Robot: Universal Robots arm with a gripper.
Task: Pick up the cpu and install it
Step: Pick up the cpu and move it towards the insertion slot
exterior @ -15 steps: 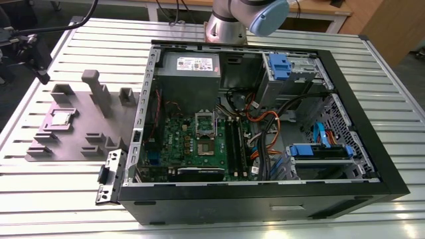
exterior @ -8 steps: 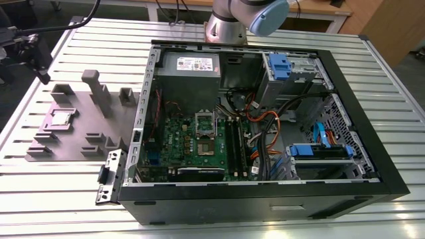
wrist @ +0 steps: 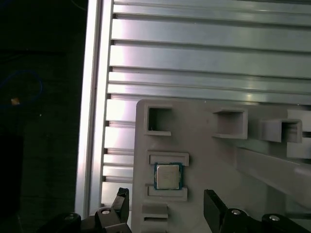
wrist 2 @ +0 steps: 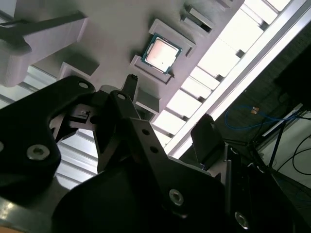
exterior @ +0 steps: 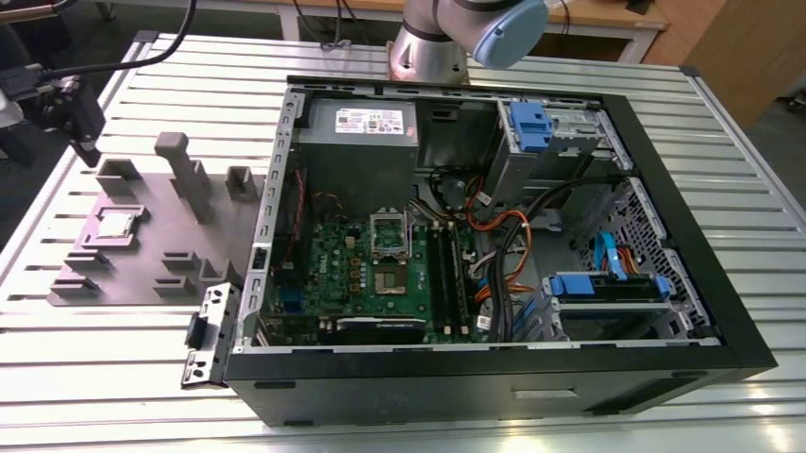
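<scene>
- Exterior view: I see the cpu (exterior: pixel 117 224) lying flat, silvery top up, in a pocket of the grey holder plate (exterior: pixel 132 283) at the exterior view's left. It is well apart from the socket (exterior: pixel 388 236) inside the computer case (exterior: pixel 478 387).
- Second wrist view: the gripper (wrist 2: pixel 167 99) hangs above the chip, jaws spread wide, holding nothing. I judge an off-centre descent could land a finger on the pocket's raised wall.
- First wrist view: the chip is square, so it has no long axis, and its edges run parallel to the pocket walls. A skewed pinch might tilt it.

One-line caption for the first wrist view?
Open pincer near the cpu, untouched in its recess on the grey fixture plate.
</scene>
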